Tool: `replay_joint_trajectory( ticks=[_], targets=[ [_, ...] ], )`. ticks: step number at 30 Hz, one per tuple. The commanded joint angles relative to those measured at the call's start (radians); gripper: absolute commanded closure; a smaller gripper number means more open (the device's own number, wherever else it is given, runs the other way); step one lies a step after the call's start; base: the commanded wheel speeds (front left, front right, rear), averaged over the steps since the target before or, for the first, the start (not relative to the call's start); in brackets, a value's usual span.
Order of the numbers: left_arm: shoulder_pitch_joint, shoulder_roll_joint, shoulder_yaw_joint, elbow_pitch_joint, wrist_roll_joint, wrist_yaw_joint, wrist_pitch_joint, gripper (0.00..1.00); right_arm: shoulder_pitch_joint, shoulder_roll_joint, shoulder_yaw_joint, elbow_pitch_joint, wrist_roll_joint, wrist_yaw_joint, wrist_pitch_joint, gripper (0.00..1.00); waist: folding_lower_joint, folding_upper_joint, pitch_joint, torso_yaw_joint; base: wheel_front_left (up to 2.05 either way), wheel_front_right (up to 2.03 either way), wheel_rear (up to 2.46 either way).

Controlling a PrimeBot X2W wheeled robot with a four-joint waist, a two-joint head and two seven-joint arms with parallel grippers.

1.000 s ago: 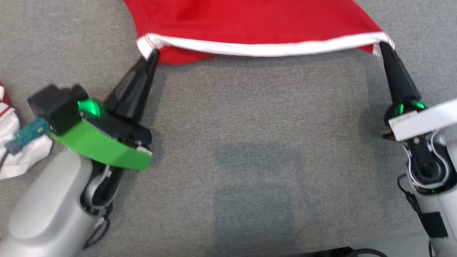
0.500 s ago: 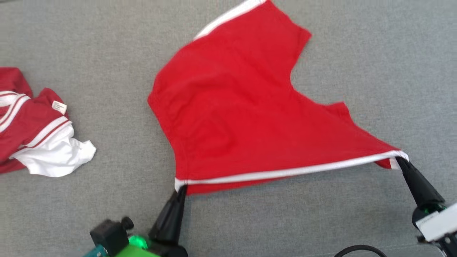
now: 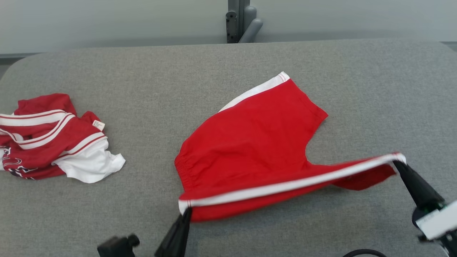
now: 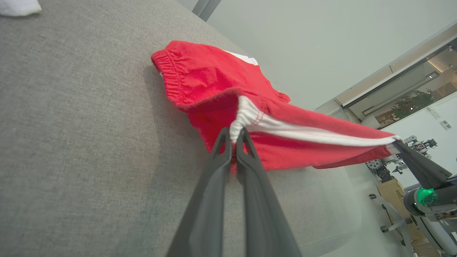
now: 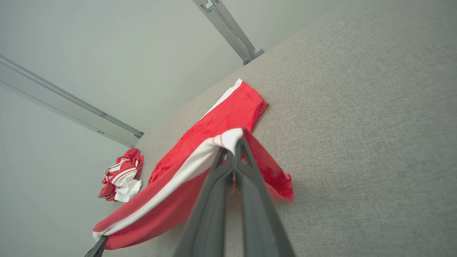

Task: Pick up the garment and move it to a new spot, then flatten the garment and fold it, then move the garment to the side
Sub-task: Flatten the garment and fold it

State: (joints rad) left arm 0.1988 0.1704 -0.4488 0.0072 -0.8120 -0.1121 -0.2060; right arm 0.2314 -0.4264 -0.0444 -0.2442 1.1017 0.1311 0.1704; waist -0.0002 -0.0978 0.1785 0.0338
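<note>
Looking down from the head, we see our left end effector and right end effector each clamped on a corner of the red white-striped fabric shorts, whose far part lies on the grey fabric surface. Our left wrist shows bunched white trim pinched tight. Our right wrist shows likewise.

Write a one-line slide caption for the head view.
Left gripper and right gripper hold the red shorts by their white-striped edge over the grey surface; a crumpled red-and-white garment lies apart.
</note>
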Motion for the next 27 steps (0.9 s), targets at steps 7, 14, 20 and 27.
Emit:
replay_joint_trajectory(
  ticks=[7, 14, 20, 27],
  targets=[
    [-0.381, -0.055, 0.056, 0.031, -0.042, 0.057, 0.119, 1.00, -0.537, 0.091, 0.036, 0.253, -0.183, -0.001, 0.101, 1.00, 0.0002, 0.0004, 0.271, 0.145, 0.00, 0.00, 0.00],
    [-0.588, -0.098, 0.035, 0.194, -0.047, 0.092, 0.160, 1.00, -0.795, 0.127, 0.022, 0.448, -0.279, -0.001, 0.107, 1.00, 0.0002, 0.0004, 0.344, 0.204, 0.00, 0.00, 0.00],
    [-0.684, -0.112, 0.015, 0.328, -0.063, 0.117, 0.155, 1.00, -0.934, 0.142, 0.053, 0.618, -0.346, -0.001, 0.073, 1.00, 0.0002, 0.0004, 0.354, 0.217, 0.00, 0.00, 0.00],
    [-0.732, -0.116, -0.018, 0.406, -0.084, 0.101, 0.162, 1.00, -1.002, 0.136, 0.114, 0.729, -0.361, -0.001, 0.045, 1.00, 0.0002, 0.0004, 0.344, 0.223, 0.00, 0.00, 0.00]
  ],
)
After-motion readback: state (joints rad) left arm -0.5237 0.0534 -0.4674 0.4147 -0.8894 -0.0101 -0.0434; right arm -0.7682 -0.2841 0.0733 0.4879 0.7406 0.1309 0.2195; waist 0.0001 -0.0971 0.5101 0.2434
